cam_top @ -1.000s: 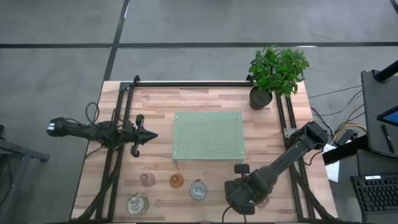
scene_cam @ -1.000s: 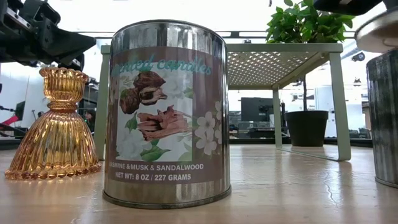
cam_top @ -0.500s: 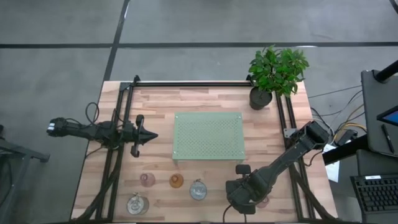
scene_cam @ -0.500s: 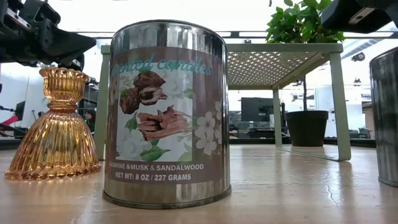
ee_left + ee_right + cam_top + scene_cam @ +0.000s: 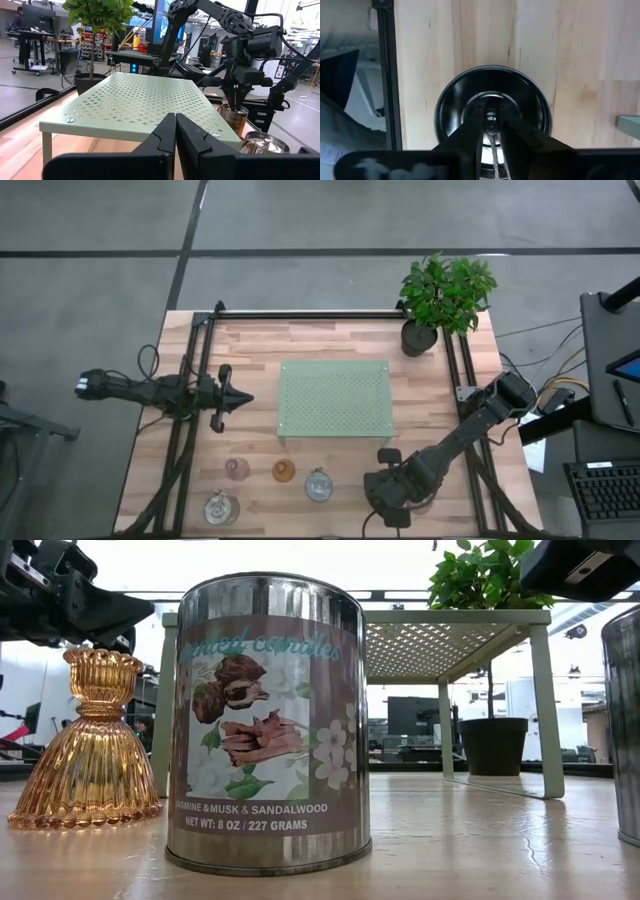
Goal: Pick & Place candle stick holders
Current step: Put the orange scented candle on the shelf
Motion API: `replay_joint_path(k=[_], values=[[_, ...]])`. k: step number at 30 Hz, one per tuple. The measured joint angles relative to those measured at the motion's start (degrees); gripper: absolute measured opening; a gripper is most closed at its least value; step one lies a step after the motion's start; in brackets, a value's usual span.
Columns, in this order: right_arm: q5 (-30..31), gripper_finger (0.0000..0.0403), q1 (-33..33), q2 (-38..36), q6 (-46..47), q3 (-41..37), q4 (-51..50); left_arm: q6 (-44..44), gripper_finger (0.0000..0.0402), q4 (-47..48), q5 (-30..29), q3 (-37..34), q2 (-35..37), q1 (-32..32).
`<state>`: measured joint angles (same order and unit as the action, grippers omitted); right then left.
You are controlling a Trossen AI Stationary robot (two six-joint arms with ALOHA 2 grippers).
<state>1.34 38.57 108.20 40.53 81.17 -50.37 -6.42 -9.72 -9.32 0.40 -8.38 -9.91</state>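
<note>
At the near table edge we see our right gripper (image 5: 491, 131) pointing down at the lid of a round silvery metal candle tin (image 5: 493, 107), fingers nearly closed around its knob, while farther off our left gripper (image 5: 240, 397) waits pinched shut beside the green perforated tray (image 5: 335, 370)

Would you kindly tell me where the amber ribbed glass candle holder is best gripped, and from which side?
Grip the amber ribbed glass candle holder at its narrow waist, between the small upper cup and the flared bell base, coming straight down from above with a finger on either side. It stands upright, and the cup above should stop slipping. The left gripper waits nearby.
</note>
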Motion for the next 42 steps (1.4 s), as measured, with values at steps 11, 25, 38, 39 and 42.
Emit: replay_joint_path(k=[11, 25, 38, 39, 42], values=[[1.35, 0.0139, 0.04, 0.03, 0.4, 0.65, -0.2, 0.0, 0.0012, -0.02, 0.02, 0.0, 0.0, 0.04], [6.34, 0.0203, -0.11, 0.53, -1.07, 6.34, -7.16, 0.0, 0.0012, -0.02, 0.01, 0.0, 0.0, 0.0], [7.28, 0.0182, -0.2, 0.64, -1.44, 4.92, -6.66, 0.0, 0.0012, 0.0, 0.0, 0.0, 0.0, 0.0], [7.3, 0.0177, -0.2, 0.58, -1.46, 4.86, -6.63, 0.0, 0.0012, -0.01, 0.01, 0.0, 0.01, 0.0], [7.26, 0.0162, -0.2, 0.56, -1.52, 4.84, -6.34, 0.0, 0.0012, 0.04, 0.01, 0.0, 0.01, 0.0]])
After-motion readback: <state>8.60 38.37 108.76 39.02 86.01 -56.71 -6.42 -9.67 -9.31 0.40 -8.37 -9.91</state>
